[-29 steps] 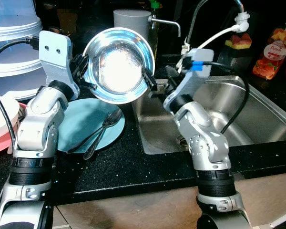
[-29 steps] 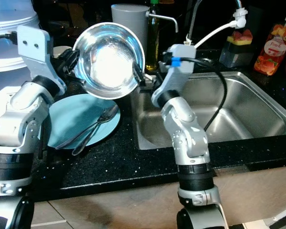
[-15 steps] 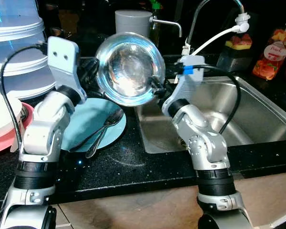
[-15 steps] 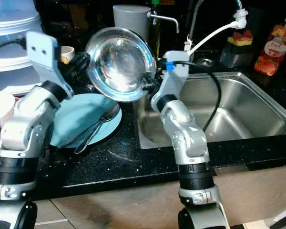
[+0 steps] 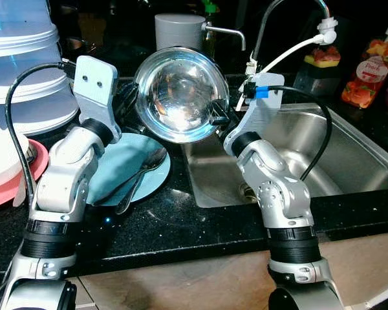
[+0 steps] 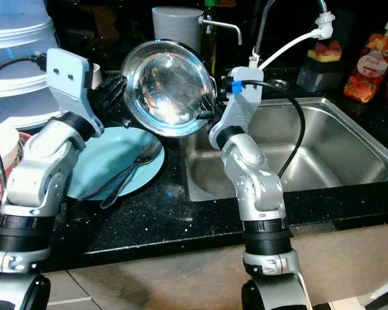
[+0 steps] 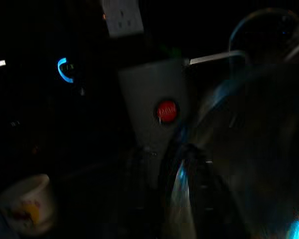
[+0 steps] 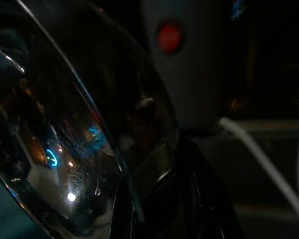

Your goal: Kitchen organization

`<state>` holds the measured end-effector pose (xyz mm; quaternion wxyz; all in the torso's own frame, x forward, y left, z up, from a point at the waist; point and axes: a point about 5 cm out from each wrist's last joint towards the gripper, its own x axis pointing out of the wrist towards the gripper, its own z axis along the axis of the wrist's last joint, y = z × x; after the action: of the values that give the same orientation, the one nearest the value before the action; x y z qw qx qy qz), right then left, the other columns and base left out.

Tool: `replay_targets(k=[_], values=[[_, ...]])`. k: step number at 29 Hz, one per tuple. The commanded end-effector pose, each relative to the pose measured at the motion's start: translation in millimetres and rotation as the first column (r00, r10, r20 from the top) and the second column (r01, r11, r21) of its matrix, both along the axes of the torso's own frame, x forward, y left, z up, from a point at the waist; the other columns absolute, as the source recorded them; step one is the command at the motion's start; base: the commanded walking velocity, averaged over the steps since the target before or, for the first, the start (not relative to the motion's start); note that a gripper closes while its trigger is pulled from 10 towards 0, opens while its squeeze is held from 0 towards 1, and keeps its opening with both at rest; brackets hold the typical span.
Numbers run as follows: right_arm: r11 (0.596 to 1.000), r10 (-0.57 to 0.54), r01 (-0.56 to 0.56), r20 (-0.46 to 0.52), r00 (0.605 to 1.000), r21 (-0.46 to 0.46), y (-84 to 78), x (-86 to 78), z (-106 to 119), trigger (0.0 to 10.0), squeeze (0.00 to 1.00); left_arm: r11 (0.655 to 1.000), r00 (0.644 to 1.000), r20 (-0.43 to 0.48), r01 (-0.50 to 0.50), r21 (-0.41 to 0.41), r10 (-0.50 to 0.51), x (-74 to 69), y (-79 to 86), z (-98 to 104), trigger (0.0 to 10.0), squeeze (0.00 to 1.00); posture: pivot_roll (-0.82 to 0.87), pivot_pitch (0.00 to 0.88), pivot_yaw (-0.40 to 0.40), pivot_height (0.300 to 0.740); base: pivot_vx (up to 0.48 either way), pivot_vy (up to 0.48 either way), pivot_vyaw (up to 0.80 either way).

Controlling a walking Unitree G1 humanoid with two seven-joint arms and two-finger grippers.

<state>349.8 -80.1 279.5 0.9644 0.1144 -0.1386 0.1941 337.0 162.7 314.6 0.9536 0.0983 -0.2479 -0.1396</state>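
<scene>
So we've got the steel bowl (image 5: 180, 93) up in the air, tipped on edge with its open face toward us; left gripper (image 5: 130, 103) and right gripper (image 5: 218, 120) have their fingers pinched on opposite rims; the sink (image 5: 349, 152) lies off to the right-arm side, blue plate (image 5: 119, 171) underneath on the desk.

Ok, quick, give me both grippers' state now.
Left gripper: shut on the steel bowl, at its left rim.
Right gripper: shut on the bowl's right rim.
</scene>
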Motion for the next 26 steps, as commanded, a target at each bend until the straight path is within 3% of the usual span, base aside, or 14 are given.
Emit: replay_targets(k=[1, 5, 6, 13, 15, 16, 18, 19, 20, 21, 22, 23, 25, 26], values=[[1.000, -0.001, 0.001, -0.004, 1.000, 0.001, -1.0, 0.7, 1, 0.0, 0.00, 1.000, 0.999, 0.043, -0.013, 0.011, 0.012, -3.7, 1.8, 7, 10.0, 1.00, -0.03, 0.003, 0.007, 0.740, 0.000, 0.000, 0.00], [0.998, -0.048, 0.048, 0.004, 0.999, 0.048, -11.3, 4.3, 7, 0.0, 0.00, 0.999, 0.998, 0.037, -0.051, 0.014, 0.051, -2.6, 4.8, 7, 10.0, 1.00, -0.03, 0.006, 0.008, 0.740, 0.000, 0.000, 0.00], [0.993, -0.105, 0.105, 0.004, 0.994, 0.060, -24.7, 9.0, 9, 0.0, 0.00, 0.998, 0.998, 0.036, -0.056, 0.008, 0.056, -2.4, 6.3, 7, 10.0, 0.00, -0.03, 0.006, 0.008, 0.740, 0.000, 0.000, 0.00], [0.944, -0.329, 0.330, -0.015, 0.944, 0.029, -69.0, 21.6, 7, 0.0, 0.00, 0.998, 0.998, 0.026, -0.055, 0.006, 0.055, 0.1, 5.1, 4, 10.0, 0.00, -0.03, 0.016, 0.007, 0.740, 0.000, 0.000, 0.00], [0.904, -0.419, 0.420, 0.020, 0.908, -0.079, -83.6, 24.7, 6, 0.0, 0.00, 0.999, 1.000, 0.008, -0.017, 0.033, 0.017, 1.8, -1.0, -1, 10.0, 0.00, -0.03, 0.018, 0.008, 0.740, 0.000, 0.000, 0.00], [0.904, -0.419, 0.420, 0.020, 0.908, -0.079, -83.6, 24.7, 6, 0.0, 0.00, 0.999, 1.000, 0.008, -0.017, 0.033, 0.017, 1.8, -1.0, -1, 10.0, 0.00, -0.03, 0.018, 0.008, 0.740, 0.000, 0.000, 0.00], [0.845, -0.490, 0.495, 0.081, 0.868, -0.203, -96.1, 27.4, 5, 0.0, 0.00, 0.995, 0.998, -0.022, 0.055, 0.081, -0.053, 4.0, -13.1, -8, 10.0, 0.00, -0.03, 0.022, 0.009, 0.740, 0.000, 0.000, 0.00], [0.845, -0.490, 0.495, 0.081, 0.868, -0.203, -96.1, 27.4, 5, 0.0, 0.00, 0.995, 0.998, -0.022, 0.055, 0.081, -0.053, 4.0, -13.1, -8, 10.0, 0.00, -0.03, 0.022, 0.009, 0.740, 0.000, 0.000, 0.00], [0.801, -0.518, 0.530, 0.123, 0.847, -0.277, -101.4, 28.8, 4, 0.0, 0.00, 0.991, 0.994, -0.052, 0.098, 0.095, -0.093, 6.2, -20.4, -13, 10.0, 0.00, -0.03, 0.025, 0.013, 0.740, 0.000, 0.000, 0.00], [0.766, -0.533, 0.551, 0.153, 0.832, -0.331, -105.0, 30.4, 4, 2.2, 0.00, 0.986, 0.990, -0.075, 0.126, 0.106, -0.118, 8.4, -25.9, -18, 10.0, 0.00, -0.03, 0.028, 0.017, 0.740, 0.000, 0.000, 0.00], [0.743, -0.540, 0.561, 0.168, 0.825, -0.365, -107.3, 31.8, 3, 2.2, 0.00, 0.983, 0.986, -0.095, 0.144, 0.112, -0.134, 10.2, -29.7, -21, 10.0, 0.00, -0.04, 0.029, 0.018, 0.740, 0.000, 0.000, 0.00], [0.716, -0.548, 0.571, 0.182, 0.816, -0.402, -109.8, 33.3, 1, 8.2, 0.00, 0.976, 0.981, -0.116, 0.170, 0.140, -0.154, 12.0, -35.1, -25, 10.0, 0.00, -0.04, 0.029, 0.018, 0.740, 0.000, 0.000, 0.00], [0.701, -0.553, 0.576, 0.189, 0.811, -0.421, -111.3, 34.3, -1, 8.2, 0.00, 0.970, 0.978, -0.128, 0.184, 0.160, -0.165, 12.9, -38.4, -28, 10.0, 0.00, -0.04, 0.029, 0.018, 0.740, 0.000, 0.000, 0.00], [0.681, -0.555, 0.576, 0.195, 0.809, -0.452, -112.5, 36.1, -4, 10.0, 0.00, 0.961, 0.969, -0.142, 0.224, 0.164, -0.201, 14.0, -44.1, -30, 10.0, 0.00, -0.04, 0.035, 0.024, 0.740, 0.000, 0.000, 0.00]])
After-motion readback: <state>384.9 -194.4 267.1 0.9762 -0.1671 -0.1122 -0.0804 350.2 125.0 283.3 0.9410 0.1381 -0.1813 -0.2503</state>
